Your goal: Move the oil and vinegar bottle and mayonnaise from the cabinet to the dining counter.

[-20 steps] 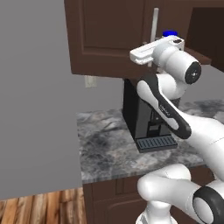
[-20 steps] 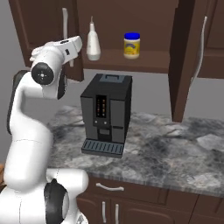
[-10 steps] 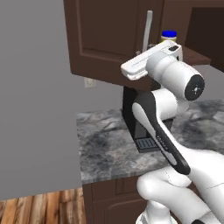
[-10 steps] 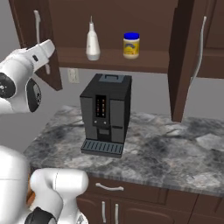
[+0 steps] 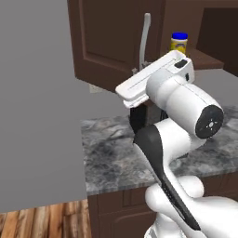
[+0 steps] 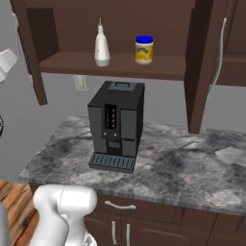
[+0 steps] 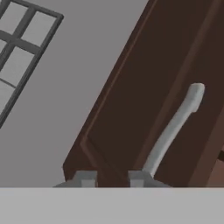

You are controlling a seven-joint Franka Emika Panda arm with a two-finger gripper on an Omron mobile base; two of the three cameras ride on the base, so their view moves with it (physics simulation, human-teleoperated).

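The oil and vinegar bottle [image 6: 101, 48] and the blue-lidded mayonnaise [image 6: 144, 50] stand upright side by side on the shelf of the open cabinet [image 6: 67, 63]. The mayonnaise [image 5: 179, 44] also peeks over my arm in the left base view. My gripper [image 7: 112, 178] is partly open, its tips close to the lower end of the silver handle [image 7: 175, 127] on the swung-out left door [image 5: 107, 42]. Only door wood shows between the tips, and I see nothing clamped there. The dining counter is out of view.
A black coffee machine [image 6: 116, 125] stands on the grey-marbled wall counter [image 6: 187, 168] under the shelf. The right cabinet door [image 6: 202, 62] hangs open. A grey wall [image 5: 37, 116] lies to the left, with a window [image 7: 22, 48] beyond.
My arm has swung left and towards the cameras, away from the shelf, and the left door has come further open. The jaws have closed a little. Bottle and jar have not moved.
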